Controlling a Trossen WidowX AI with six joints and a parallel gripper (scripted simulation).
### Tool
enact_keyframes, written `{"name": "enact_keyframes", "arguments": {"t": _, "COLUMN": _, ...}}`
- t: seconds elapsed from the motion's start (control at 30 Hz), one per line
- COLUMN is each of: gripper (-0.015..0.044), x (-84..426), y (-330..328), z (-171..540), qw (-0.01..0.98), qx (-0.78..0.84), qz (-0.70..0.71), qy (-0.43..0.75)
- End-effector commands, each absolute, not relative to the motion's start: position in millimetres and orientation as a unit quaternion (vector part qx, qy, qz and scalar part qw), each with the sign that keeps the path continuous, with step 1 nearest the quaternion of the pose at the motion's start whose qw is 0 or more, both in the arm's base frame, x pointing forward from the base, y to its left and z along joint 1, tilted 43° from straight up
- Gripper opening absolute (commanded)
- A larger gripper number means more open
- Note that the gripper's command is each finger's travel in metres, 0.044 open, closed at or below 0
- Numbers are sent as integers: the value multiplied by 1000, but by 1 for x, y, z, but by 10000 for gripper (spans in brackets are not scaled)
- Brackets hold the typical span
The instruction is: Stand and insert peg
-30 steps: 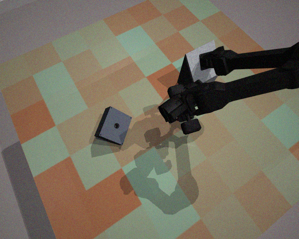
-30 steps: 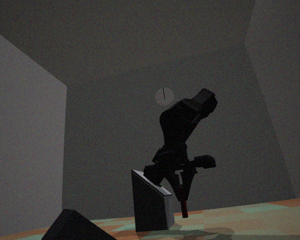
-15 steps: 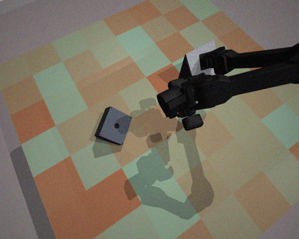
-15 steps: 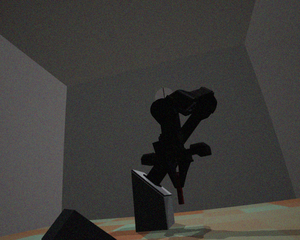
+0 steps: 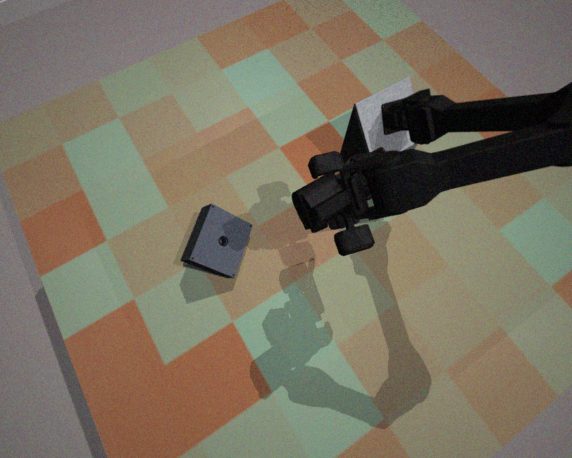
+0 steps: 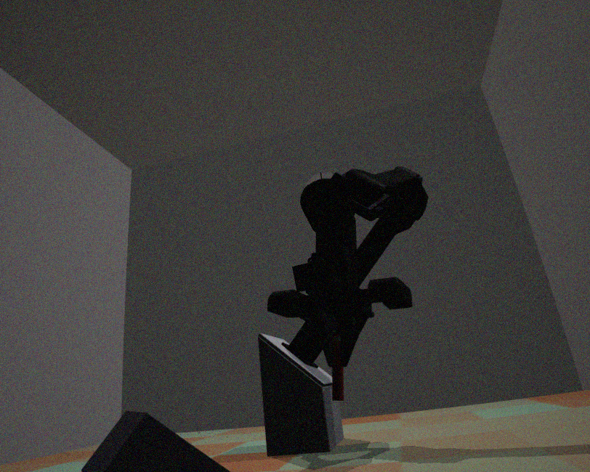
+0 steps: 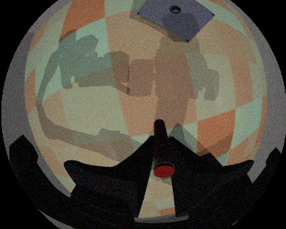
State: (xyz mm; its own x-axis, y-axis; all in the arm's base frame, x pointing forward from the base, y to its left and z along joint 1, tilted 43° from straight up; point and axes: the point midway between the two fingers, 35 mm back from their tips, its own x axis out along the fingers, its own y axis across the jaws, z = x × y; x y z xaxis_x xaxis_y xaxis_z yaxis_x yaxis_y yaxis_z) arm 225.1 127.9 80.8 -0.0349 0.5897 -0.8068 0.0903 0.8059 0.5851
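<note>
My gripper is shut on the peg. The peg is roughly upright, with its lower end a little above the table in the exterior view. Its red end faces the wrist camera between the fingers; the white band cannot be made out clearly. In the top view the arm hides the fingertips and peg. The sloped panel is apart from the peg, on the left in the top view. Its one hole shows as a dark ring with nothing in it.
A block with a pale sloped face stands close to the gripper, beside the peg in the exterior view. A black arm-like part lies over its face. Arm shadows fall across the checkered table and partly on the panel.
</note>
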Motion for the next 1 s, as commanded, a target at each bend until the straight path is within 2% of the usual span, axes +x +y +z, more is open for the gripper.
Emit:
{"name": "enact_keyframes", "arguments": {"t": 0.0, "gripper": 0, "x": 239, "y": 127, "z": 82, "qw": 666, "qx": 239, "qz": 179, "qy": 683}}
{"name": "enact_keyframes", "arguments": {"t": 0.97, "gripper": 0, "x": 313, "y": 121, "z": 86, "qw": 751, "qx": 213, "qz": 92, "qy": 618}}
